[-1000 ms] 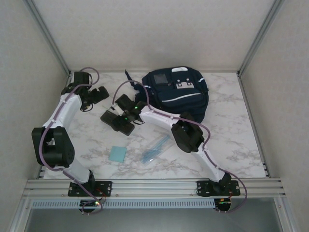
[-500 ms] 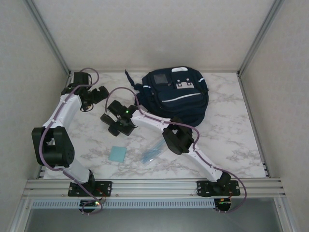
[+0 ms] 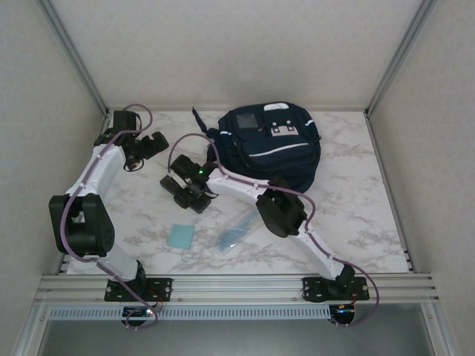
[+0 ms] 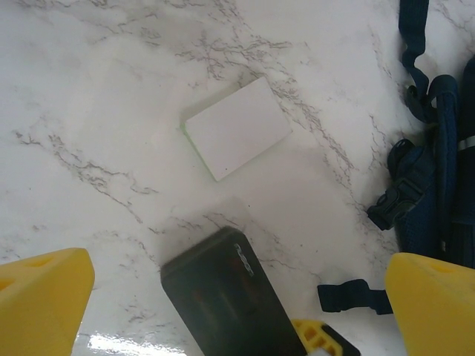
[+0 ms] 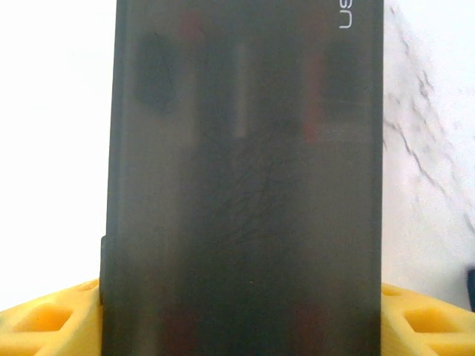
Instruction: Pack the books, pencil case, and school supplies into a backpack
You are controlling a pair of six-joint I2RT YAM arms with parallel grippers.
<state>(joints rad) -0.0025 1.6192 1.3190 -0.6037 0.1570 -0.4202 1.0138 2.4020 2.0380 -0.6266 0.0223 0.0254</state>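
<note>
Along the near edge runs an aluminium rail [image 3: 237, 285] with both arm bases bolted to it. Just beyond it, left of centre, a small light-blue square pad [image 3: 180, 236] lies flat on the marble worktop [image 3: 356, 215]. A clear packet of bluish sticks [image 3: 237, 230] lies just to its right, at a slant, apart from the pad. The right arm crosses above the packet's far end. To the right of that arm the worktop lies bare as far as the right wall.

Farther in and left of centre, the right claw [image 3: 184, 193] sits low over the dark pencil case [image 5: 245, 185], which it holds just off the worktop. In the right wrist view the case fills the gap between the two yellow fingers [image 5: 44, 326] from edge to edge.

Past the case's far end a small whitish block [image 4: 237, 137] lies alone on bare marble, near the case but apart from it.

The left claw [image 4: 239, 282] hangs at the far left with its jaws wide and nothing between them, close to the left wall.

At the far centre the navy backpack [image 3: 274, 144] rests close to the back wall, its grey patch and white stripes showing. Its black straps [image 4: 404, 193] trail onto the worktop on its left side. What it holds cannot be made out. A bare strip runs between its right side and the right wall.
</note>
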